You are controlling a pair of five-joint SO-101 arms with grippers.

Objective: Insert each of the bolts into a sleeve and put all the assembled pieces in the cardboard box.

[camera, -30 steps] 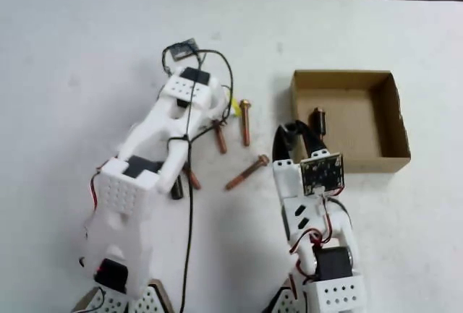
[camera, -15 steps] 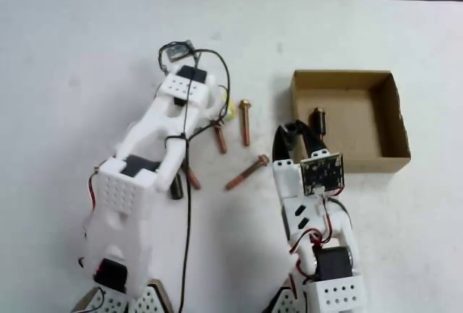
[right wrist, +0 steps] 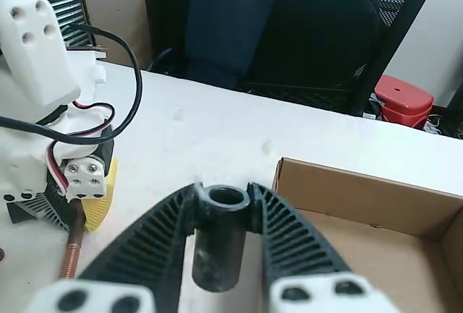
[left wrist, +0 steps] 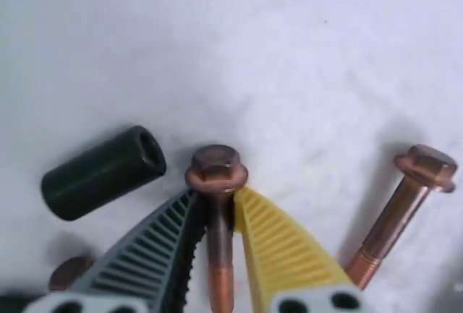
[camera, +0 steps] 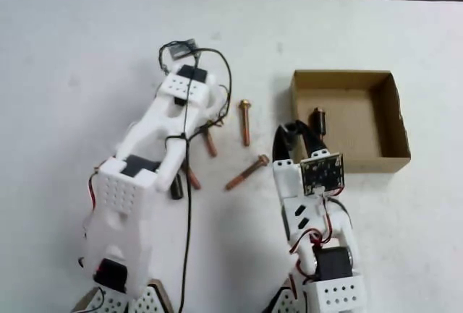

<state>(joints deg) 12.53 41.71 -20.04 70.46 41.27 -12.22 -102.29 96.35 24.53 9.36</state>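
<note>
Since the earlier frames the held bolt has slid a little toward the left of the high view, and the yellow finger that stuck out beside the left arm has drawn in under it. The bolt now lies just left of the frame's centre. The left claw has its grey and yellow fingers pressed in on the shank just below the flanged head, which pokes free past the tips. This looks like a pick-up hold. Whether the bolt is off the table yet, I cannot tell.

Right of centre, the right claw is closed round the gripped sleeve, hard by the left wall of the cardboard box. The open bore faces away from the fingers, probably so that a bolt can be fed in and the finished piece dropped close by.

The left wrist view gives the grip itself, which the arm's white body covers from above. It also shows a loose sleeve at the left of the frame, just beside the bolt head, and a spare bolt at the right. The right wrist view shows the sleeve's hollow end and, at its lower left, the held bolt slanting down from the yellow finger. The high view adds the layout: two more bolts at centre and a dark piece inside the box.
</note>
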